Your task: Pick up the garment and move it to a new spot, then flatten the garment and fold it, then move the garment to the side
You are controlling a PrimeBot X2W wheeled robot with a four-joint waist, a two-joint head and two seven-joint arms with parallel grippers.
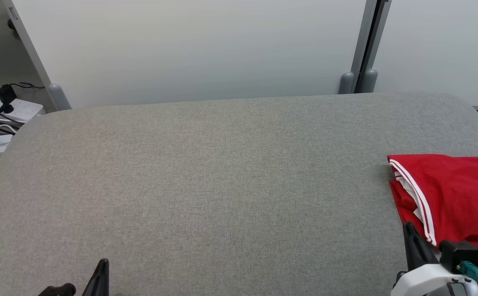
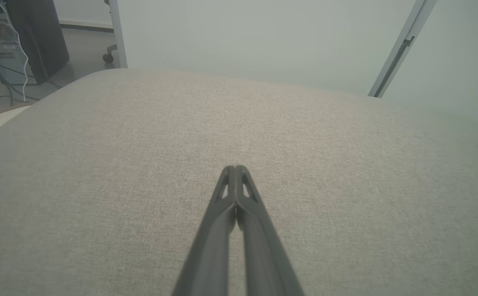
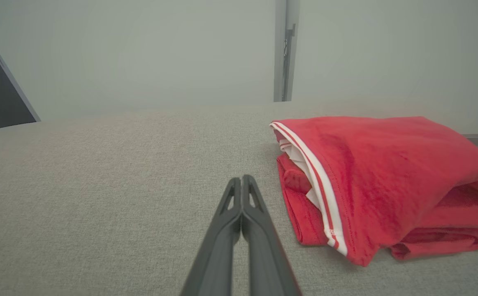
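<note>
Lying folded at the right edge of the table (image 1: 222, 164): garment (image 1: 457, 193).
It is flanked on its left by the right gripper (image 3: 242, 179), closed and empty.

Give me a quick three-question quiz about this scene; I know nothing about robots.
1. True or false: the red garment lies folded on the right side of the grey table.
2. Pick one. The right tool is: A) clamped on the garment; B) shut, holding nothing, beside the garment; C) wide open above the garment.
3. Fill in the blank: the stripes along the garment's edge are ____.

Key: 1 true; 2 B; 3 white.
</note>
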